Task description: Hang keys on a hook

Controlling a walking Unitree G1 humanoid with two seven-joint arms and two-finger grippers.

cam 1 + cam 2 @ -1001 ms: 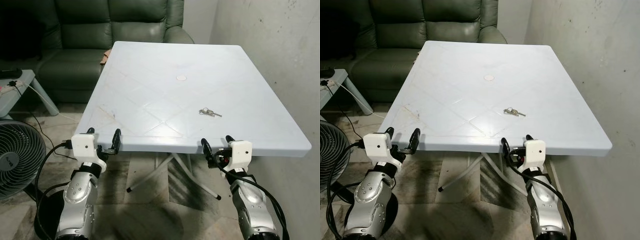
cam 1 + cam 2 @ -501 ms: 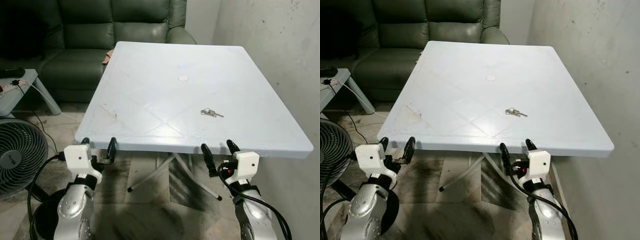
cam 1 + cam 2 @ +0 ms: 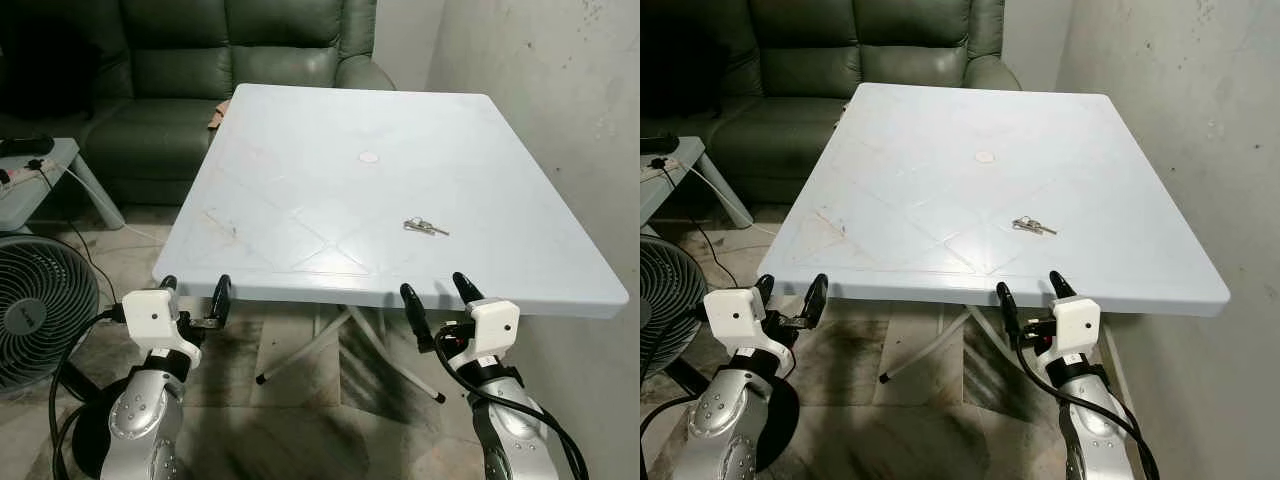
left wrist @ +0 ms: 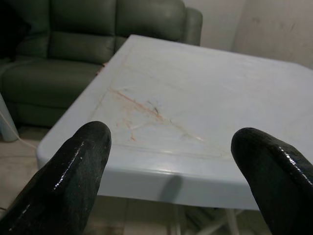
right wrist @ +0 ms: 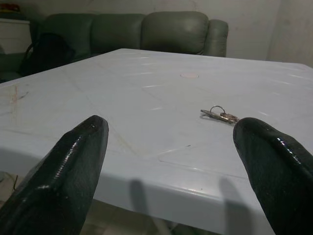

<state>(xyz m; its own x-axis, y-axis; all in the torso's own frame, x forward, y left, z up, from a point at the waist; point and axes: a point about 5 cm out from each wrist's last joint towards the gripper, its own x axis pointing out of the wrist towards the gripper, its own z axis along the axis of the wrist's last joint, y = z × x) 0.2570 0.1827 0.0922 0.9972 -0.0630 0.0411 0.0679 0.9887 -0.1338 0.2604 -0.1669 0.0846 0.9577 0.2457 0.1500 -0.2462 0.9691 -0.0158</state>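
A small bunch of keys [image 3: 425,226] on a ring lies flat on the pale blue table [image 3: 300,200], right of its middle; the right wrist view shows the keys [image 5: 219,115] beyond the near edge. My right gripper [image 3: 438,298] is open at the table's near edge, in front of the keys and apart from them. My left gripper [image 3: 194,296] is open too, at the near left corner of the table, holding nothing. No hook can be made out in these views.
A dark green sofa [image 3: 200,70] stands behind the table. A floor fan [image 3: 35,310] is at my left, with a low side table [image 3: 40,175] and cables beyond it. A bare wall [image 3: 560,100] runs close along the table's right side.
The camera has shifted a little. Both grippers have moved slightly, and the right one has risen a little. The keys lie where they were.
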